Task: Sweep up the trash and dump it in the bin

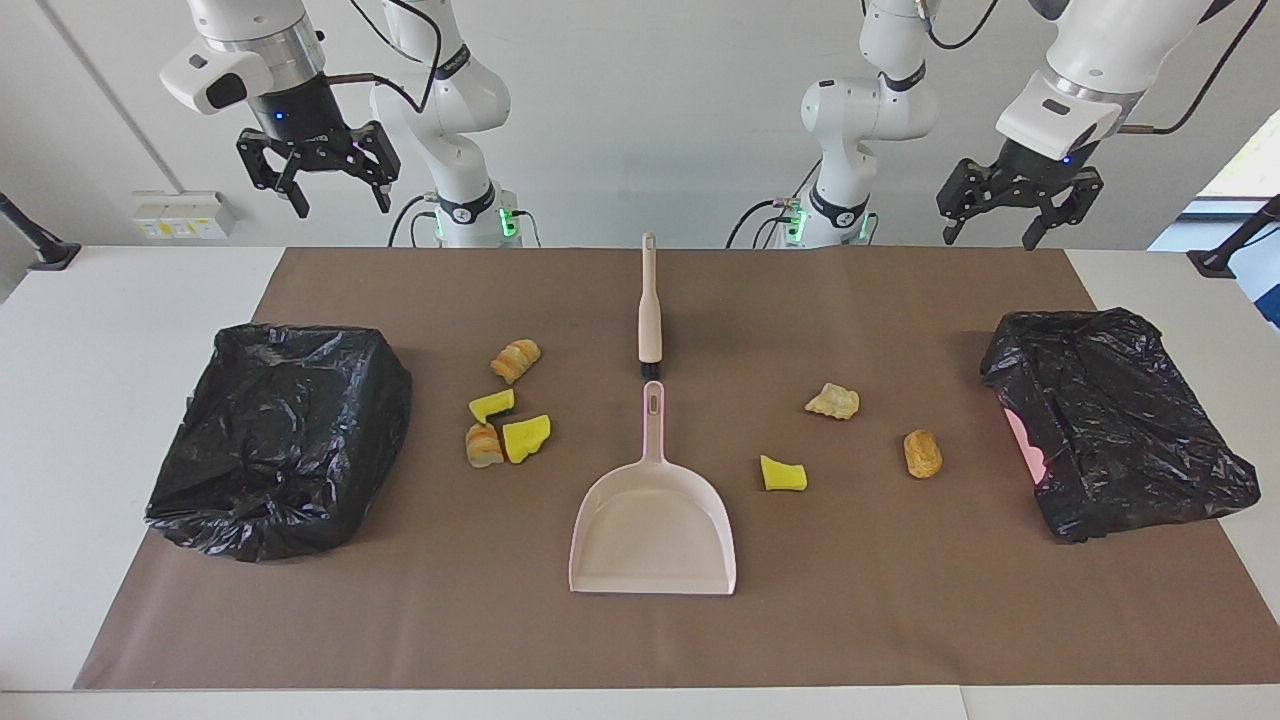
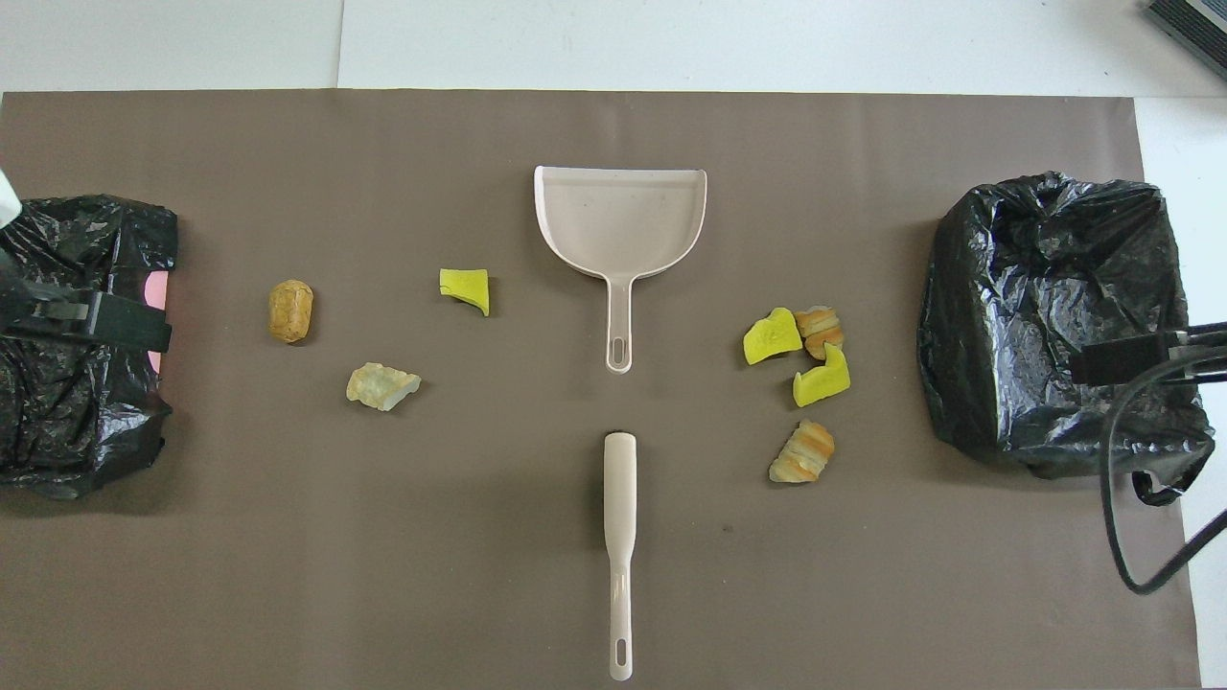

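Several scraps of trash lie on the brown mat: four clustered (image 1: 505,420) (image 2: 800,369) toward the right arm's end, and a pale lump (image 1: 832,401), a yellow chunk (image 1: 783,473) and a tan lump (image 1: 922,453) toward the left arm's end. A bin in a black bag stands at each end of the mat, one (image 1: 280,435) (image 2: 1054,316) by the right arm and one (image 1: 1115,420) (image 2: 77,383) by the left arm. My right gripper (image 1: 340,205) and left gripper (image 1: 990,238) hang open and empty, high over the two ends of the mat.
A pale pink dustpan (image 1: 652,530) (image 2: 621,216) lies mid-mat, handle toward the robots. A cream brush (image 1: 650,310) (image 2: 619,537) lies in line with it, nearer to the robots. A cable loop (image 2: 1117,498) hangs by the right arm's bin.
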Motion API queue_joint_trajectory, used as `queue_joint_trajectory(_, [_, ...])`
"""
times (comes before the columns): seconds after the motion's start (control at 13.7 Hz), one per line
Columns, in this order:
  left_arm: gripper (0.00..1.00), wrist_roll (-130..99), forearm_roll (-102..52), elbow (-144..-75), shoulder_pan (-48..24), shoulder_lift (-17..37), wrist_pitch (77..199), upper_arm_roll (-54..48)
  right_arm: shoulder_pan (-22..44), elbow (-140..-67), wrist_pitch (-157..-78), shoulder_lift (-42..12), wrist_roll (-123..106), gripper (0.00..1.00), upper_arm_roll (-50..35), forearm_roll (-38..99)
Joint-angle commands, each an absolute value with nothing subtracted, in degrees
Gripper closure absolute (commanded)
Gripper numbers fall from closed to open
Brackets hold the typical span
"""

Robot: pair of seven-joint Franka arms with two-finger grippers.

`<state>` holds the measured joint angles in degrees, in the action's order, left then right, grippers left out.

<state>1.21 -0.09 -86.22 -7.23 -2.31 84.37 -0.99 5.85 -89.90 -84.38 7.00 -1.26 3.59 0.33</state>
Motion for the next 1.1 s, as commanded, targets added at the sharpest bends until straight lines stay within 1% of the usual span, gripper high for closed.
queue_joint_trajectory(0.0, [0.00, 0.4, -0.7, -90.2, -9.0, -4.9, 86.3, -0.8, 5.5, -91.1, -84.6, 8.1, -3.0, 0.00, 3.5, 0.9])
queue_joint_trajectory(0.29, [0.00, 0.2, -0.8, -94.2, -11.7, -7.2, 87.4, -0.8, 5.5, -91.1, -84.7, 8.1, -3.0, 0.00, 3.5, 0.9])
queue_joint_trajectory(0.51, [0.00, -4.3, -0.8, -99.5, -16.2, -9.8, 91.0, -1.0, 5.5, -91.1, -84.7, 8.2, -3.0, 0.00, 3.5, 0.9])
queue_joint_trajectory(0.8, [0.00, -10.7, -0.8, -105.4, -25.2, -10.5, 94.8, -1.1, 5.5, -91.1, -84.6, 8.2, -3.0, 0.00, 3.5, 0.9])
queue_joint_trajectory(1.02, [0.00, -19.4, -0.8, -111.2, -32.5, -11.1, 101.2, -1.1, 5.4, -91.3, -84.6, 8.2, -2.9, 0.00, 3.5, 1.0])
